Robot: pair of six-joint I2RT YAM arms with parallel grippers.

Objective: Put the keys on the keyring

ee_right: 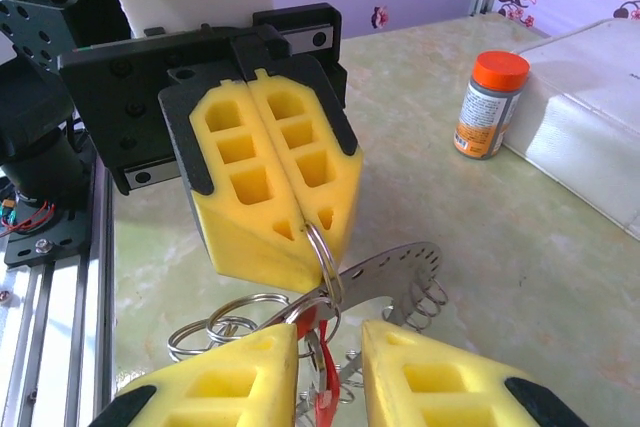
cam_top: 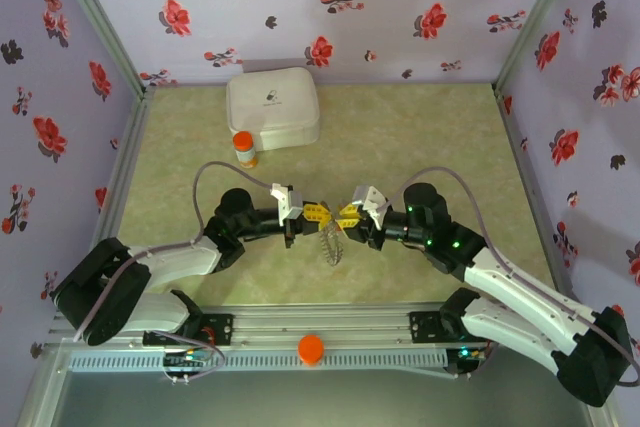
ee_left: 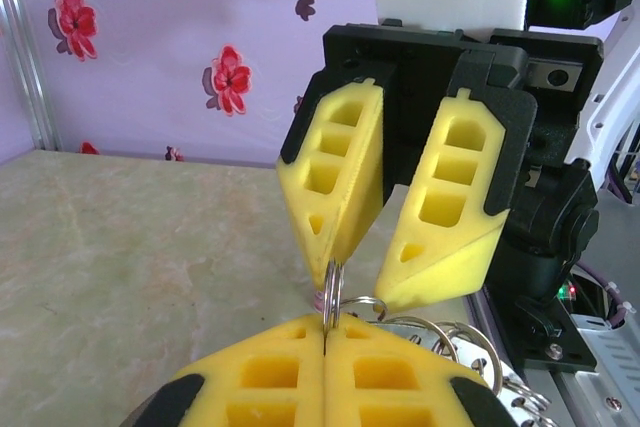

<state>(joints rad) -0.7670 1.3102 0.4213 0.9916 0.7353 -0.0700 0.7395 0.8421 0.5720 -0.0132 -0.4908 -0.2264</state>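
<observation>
Both grippers meet tip to tip above the table's middle. My left gripper [cam_top: 312, 213] [ee_left: 327, 325] [ee_right: 303, 237] is shut on the keyring [ee_left: 331, 287] [ee_right: 322, 247], pinching a silver split ring edge-on. Below it hang a flat perforated metal plate [ee_right: 400, 265] and more loose rings [ee_right: 215, 327] [ee_left: 450, 337]; this cluster [cam_top: 332, 243] dangles clear of the table. My right gripper [cam_top: 348, 215] [ee_right: 330, 337] [ee_left: 365, 277] is open, its fingers either side of the ring, one touching it. The red-tagged key [ee_right: 327, 387] hangs between them. I cannot make out the brassy key.
An orange-capped bottle [cam_top: 244, 148] [ee_right: 490, 102] stands beside a white case [cam_top: 272, 107] [ee_right: 590, 117] at the back. An orange cap [cam_top: 311, 349] lies on the front rail. Flowered walls close in three sides.
</observation>
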